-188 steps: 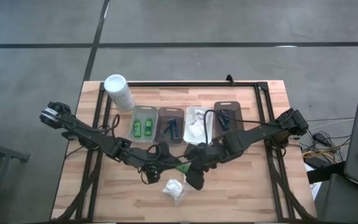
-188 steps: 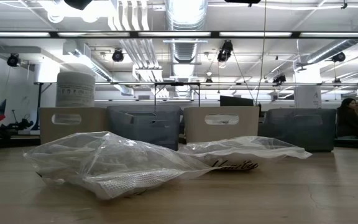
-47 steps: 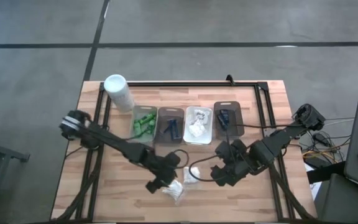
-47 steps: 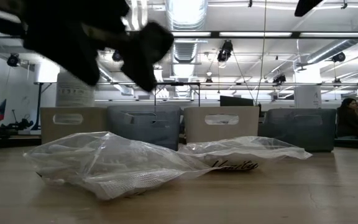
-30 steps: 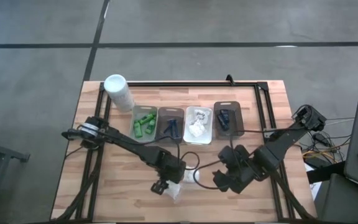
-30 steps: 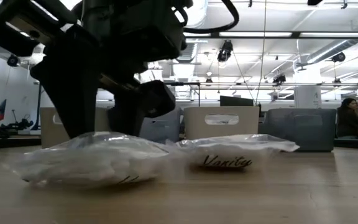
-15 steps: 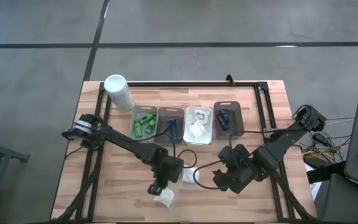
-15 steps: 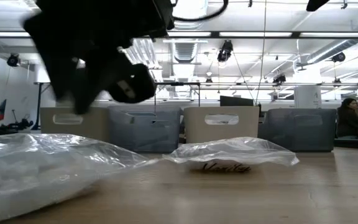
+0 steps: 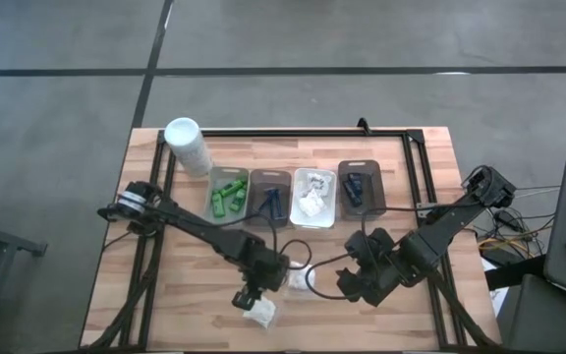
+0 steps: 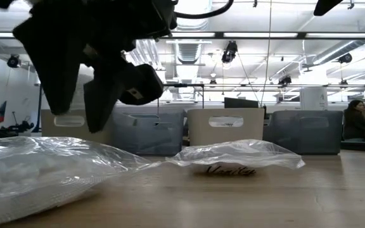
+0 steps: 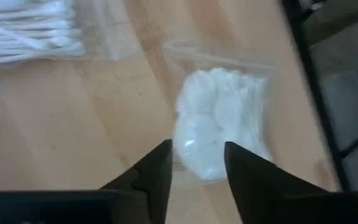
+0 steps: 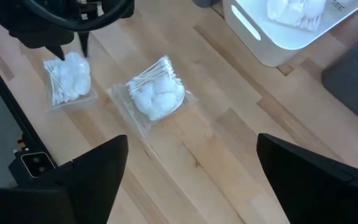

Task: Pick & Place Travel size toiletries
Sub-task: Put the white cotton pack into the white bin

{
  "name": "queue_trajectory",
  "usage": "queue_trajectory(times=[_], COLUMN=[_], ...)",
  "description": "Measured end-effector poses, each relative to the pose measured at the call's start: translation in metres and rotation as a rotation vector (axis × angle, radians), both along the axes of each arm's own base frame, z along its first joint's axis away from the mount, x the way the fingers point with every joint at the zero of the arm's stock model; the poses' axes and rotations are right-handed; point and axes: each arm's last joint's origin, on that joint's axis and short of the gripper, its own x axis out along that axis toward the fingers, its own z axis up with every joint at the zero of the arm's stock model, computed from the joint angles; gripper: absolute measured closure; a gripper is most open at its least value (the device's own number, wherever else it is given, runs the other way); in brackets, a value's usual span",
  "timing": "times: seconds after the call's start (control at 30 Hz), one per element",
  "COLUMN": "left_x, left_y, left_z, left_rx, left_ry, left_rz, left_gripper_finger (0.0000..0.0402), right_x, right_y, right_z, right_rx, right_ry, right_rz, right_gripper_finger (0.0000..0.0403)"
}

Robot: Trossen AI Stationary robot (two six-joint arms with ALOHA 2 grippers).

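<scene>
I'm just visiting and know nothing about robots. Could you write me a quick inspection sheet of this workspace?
Surface: wooden table, black frame rails along its edges.
Job's things: two clear bags of white puffs, one near the front edge, another beside it; four trays hold green bottles, dark items, white puffs.
Clutter: tall white cylinder at the back left corner.
Grippers: left gripper open just above the front bag; right gripper open, apart from both bags.
Cables: black cables loop along both arms.
Surroundings: grey floor; a seated person far off.

Looks like an open industrial lab: exposed ceiling ducts (image 10: pixel 185 16), strip lights, bare concrete floor (image 9: pixel 57 147), distant seated person (image 10: pixel 357 120).
</scene>
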Motion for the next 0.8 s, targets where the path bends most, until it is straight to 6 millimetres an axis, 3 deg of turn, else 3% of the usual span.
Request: queue_trajectory(times=[0.23,0.43,0.6,0.8], left_x=[-0.009,-0.013,-0.017,-0.022], left_y=[-0.003,-0.005,-0.007,-0.008], left_z=[-0.015,-0.026,-0.032,-0.038], left_rx=[0.057,0.027,0.008,0.015], left_ry=[0.002,-0.003,0.006,0.02], left_rz=[-0.019,-0.023,-0.019,-0.026], left_gripper_finger=[0.0185,0.0173,0.0213,0.0311], right_x=[0.0,0.0,0.001,0.001], right_y=[0.0,0.0,0.0,0.001], right_z=[0.0,0.0,0.0,0.0], right_rx=[0.0,0.006,0.013,0.023], right_ry=[0.0,-0.005,-0.01,-0.017], right_rz=[0.0,-0.006,-0.015,-0.023], right_gripper_finger=[0.0063,0.0058,0.0045,0.0051])
